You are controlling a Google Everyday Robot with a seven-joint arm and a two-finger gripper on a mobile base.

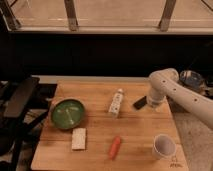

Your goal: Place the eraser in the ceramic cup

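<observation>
a pale wooden table (140,132) fills the lower half of the frame, seen from above and in front. a white robot arm (180,95) comes in from the right edge and bends down to the upper right part of the table, where its gripper (150,103) points down at the wood. the eraser (139,103), a small black block, lies tilted, right against the left side of the gripper. whether the gripper is spread, closed or pinching the eraser cannot be told, because the wrist hides it. the cup (164,146), white and upright, stands near the lower right corner of the table, well apart from the eraser and below it in the frame. a small pale bottle (116,103) lies on its side near the middle of the table, left of the eraser. a carrot (115,146) lies below the bottle. a green bowl (67,114) sits at the left, with a white slab (78,138) just below it, slightly to the right. window bars (70,15) cross the top of the frame.
</observation>
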